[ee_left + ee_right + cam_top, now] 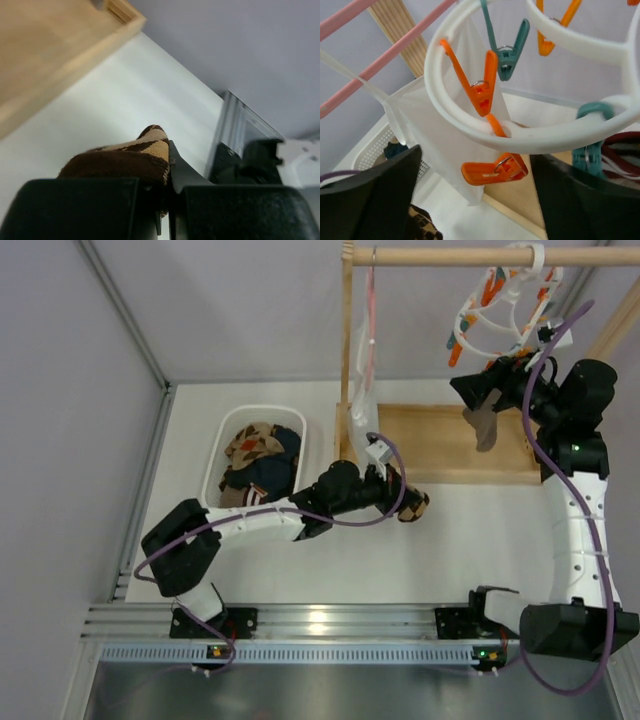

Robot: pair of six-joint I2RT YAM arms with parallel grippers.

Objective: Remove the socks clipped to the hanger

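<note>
Brown argyle sock [122, 156] pinched by left tool [164, 172], right tool [476, 172] gaping

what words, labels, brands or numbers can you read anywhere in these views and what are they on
None: no word, label, brand, number or sign can be read in any view.
The hanger and its clips are plain plastic.
The argyle sock shows only its pattern.
The white basket and the mounting rail carry no visible lettering.
</note>
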